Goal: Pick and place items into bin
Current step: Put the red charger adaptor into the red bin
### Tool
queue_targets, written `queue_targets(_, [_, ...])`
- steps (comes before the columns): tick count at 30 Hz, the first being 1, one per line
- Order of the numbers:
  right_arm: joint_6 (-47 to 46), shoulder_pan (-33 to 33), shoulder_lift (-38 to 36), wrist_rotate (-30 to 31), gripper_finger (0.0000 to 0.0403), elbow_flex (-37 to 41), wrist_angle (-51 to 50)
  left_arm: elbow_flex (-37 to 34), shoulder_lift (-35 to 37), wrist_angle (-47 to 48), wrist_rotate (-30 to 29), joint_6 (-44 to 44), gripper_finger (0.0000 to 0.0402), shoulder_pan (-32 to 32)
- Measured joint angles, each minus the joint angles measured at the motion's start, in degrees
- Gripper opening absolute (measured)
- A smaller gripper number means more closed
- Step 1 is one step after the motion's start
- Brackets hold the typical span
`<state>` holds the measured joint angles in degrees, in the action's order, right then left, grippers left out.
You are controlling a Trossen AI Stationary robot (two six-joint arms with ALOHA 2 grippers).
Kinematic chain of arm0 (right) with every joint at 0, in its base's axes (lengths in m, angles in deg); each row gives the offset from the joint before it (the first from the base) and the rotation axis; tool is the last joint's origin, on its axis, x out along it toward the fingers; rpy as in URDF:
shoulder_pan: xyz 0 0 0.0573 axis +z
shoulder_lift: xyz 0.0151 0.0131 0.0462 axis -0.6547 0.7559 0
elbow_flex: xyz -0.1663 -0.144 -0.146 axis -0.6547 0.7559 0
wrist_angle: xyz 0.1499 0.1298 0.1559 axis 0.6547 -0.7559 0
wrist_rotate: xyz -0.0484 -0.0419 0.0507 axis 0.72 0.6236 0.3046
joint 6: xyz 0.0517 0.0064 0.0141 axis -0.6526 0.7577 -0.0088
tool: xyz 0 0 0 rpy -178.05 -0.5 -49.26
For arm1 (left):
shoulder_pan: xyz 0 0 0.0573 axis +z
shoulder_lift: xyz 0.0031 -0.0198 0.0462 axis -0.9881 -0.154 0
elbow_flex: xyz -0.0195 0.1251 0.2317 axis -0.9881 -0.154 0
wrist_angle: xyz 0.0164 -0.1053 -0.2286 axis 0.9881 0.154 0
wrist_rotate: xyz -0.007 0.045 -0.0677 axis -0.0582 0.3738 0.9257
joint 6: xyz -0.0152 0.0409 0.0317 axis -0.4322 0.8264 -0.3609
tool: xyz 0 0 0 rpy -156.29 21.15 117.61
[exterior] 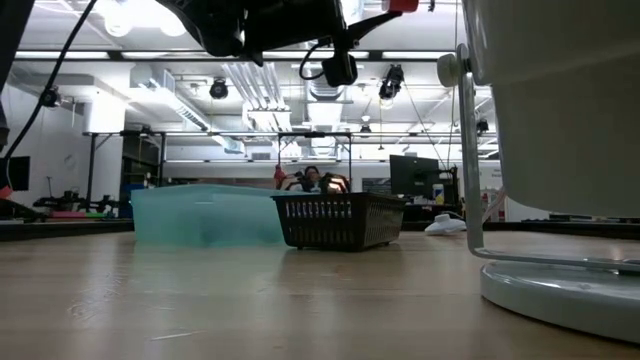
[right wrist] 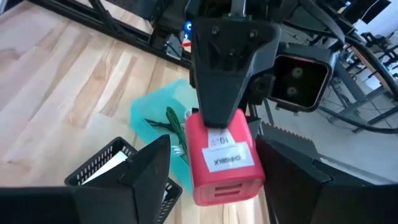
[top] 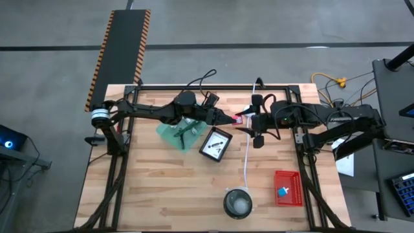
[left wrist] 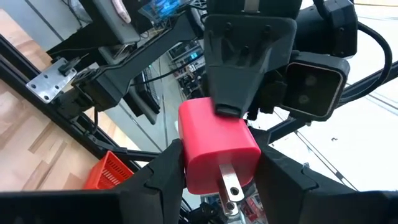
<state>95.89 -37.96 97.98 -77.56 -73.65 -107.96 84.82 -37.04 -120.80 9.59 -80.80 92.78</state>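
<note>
While it hangs in mid-air between the two arms above the table's middle, the small red plastic plug-in charger block with metal prongs (left wrist: 219, 149) sits pinched in the left gripper (left wrist: 217, 186). The right gripper (right wrist: 214, 180) stands wide around it. It looks light, rigid and smooth; its flat sides seem the best hold.

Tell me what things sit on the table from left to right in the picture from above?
Teal bin → black basket → round grey bowl → red basket.
</note>
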Motion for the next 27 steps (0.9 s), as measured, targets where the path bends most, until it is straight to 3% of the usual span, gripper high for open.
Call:
queue_targets(9, [-0.2,0.0,0.2,-0.2,0.0215,0.3,0.0,0.2,0.0,0.3,0.2,0.0,0.0146,0.0])
queue_targets(18, [0.3,0.0,0.2,-0.2,0.0139,0.1,0.0,0.3,0.0,0.4,1.0,-0.1,0.0146,0.0])
queue_targets(27, [1.3,0.0,0.2,0.0,0.0138,0.1,-0.1,0.2,0.0,0.4,1.0,0.0,0.0158,0.0])
